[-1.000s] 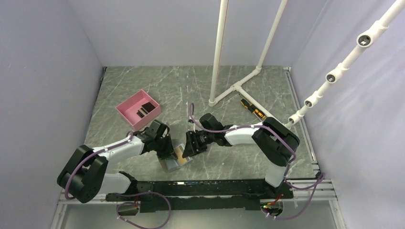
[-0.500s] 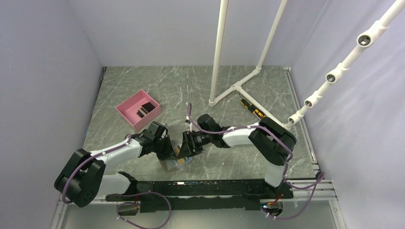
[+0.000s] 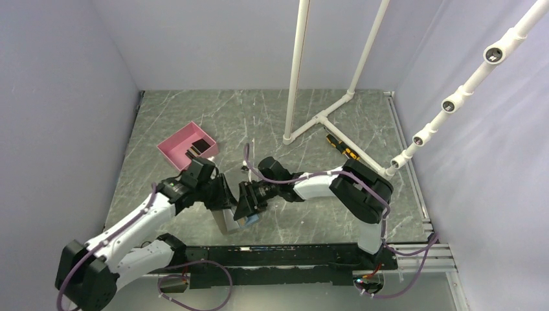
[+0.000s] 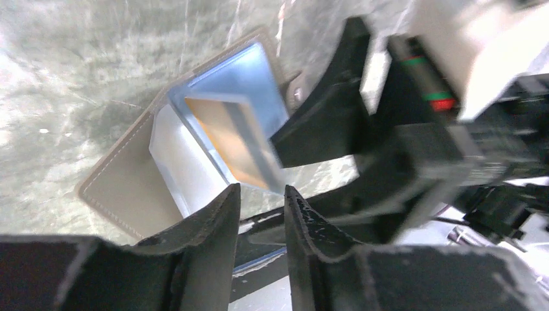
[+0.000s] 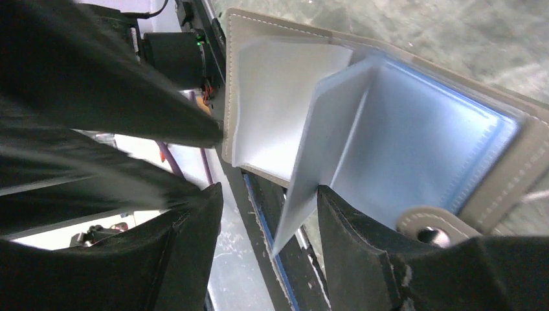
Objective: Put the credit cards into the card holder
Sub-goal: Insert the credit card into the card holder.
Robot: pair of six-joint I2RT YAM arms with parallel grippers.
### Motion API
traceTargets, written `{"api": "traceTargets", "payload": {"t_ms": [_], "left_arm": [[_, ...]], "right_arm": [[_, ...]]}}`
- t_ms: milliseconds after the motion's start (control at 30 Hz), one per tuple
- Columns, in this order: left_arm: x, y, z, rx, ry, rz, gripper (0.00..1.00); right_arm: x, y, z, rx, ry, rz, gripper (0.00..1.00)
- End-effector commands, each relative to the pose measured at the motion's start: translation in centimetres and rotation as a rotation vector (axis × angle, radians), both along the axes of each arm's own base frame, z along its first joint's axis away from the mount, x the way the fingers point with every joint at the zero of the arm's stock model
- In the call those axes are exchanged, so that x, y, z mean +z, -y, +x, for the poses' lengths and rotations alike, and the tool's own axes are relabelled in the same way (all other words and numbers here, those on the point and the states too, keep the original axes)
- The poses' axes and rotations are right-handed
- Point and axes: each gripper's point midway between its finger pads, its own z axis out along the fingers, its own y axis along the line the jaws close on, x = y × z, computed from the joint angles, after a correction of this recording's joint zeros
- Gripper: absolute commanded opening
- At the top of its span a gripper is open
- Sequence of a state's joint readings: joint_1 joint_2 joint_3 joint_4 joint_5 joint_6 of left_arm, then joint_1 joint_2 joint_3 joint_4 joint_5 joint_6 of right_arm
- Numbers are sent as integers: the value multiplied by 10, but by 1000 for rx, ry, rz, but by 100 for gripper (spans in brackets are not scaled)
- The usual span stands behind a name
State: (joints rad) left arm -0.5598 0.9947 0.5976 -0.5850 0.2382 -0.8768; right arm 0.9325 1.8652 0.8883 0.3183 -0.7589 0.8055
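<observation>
Top view: the card holder [image 3: 228, 224] lies open on the bench [image 3: 311, 116] near the middle of the near edge. The left pincer [image 3: 222, 198] and right pincer [image 3: 245, 207] are both right over it. Black credit cards [image 3: 202, 148] sit in the pink box [image 3: 172, 153] toward the left edge.

Left wrist view: the left pincer's only narrowly apart with nothing in it. An orange card [image 4: 230, 139] sits tucked against the holder's blue lining.

Right wrist view: the right pincer's wide, and an inner leaf [image 5: 317, 149] stands up between its fingers, not pinched.
</observation>
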Motion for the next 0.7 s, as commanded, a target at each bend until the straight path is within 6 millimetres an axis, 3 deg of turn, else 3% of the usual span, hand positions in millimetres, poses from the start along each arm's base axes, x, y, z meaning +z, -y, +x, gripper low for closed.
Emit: {"api": "traceTargets", "payload": {"t_ms": [0,133,233,333,433,667], "left_arm": [[44,-15,-1,27,67,42,38],[77,-34,-5,63,123,94,41],[103,-47,-4,87,183,128,48],[122,-51,-2,84,220,134,52],[132,-50,0,76,242,130,53],[133,-41,3,73,260,74,55]], "right_arm": [[15,-21,3,32,93,28,59],[16,-37,-2,49,149,-6,60],[4,-55,-9,69,148,-9,61],[-9,-59,-12,89,96,-2,61],[-4,-58,-4,71,165,-23,62],[5,-39,-6,72,217,-65,62]]}}
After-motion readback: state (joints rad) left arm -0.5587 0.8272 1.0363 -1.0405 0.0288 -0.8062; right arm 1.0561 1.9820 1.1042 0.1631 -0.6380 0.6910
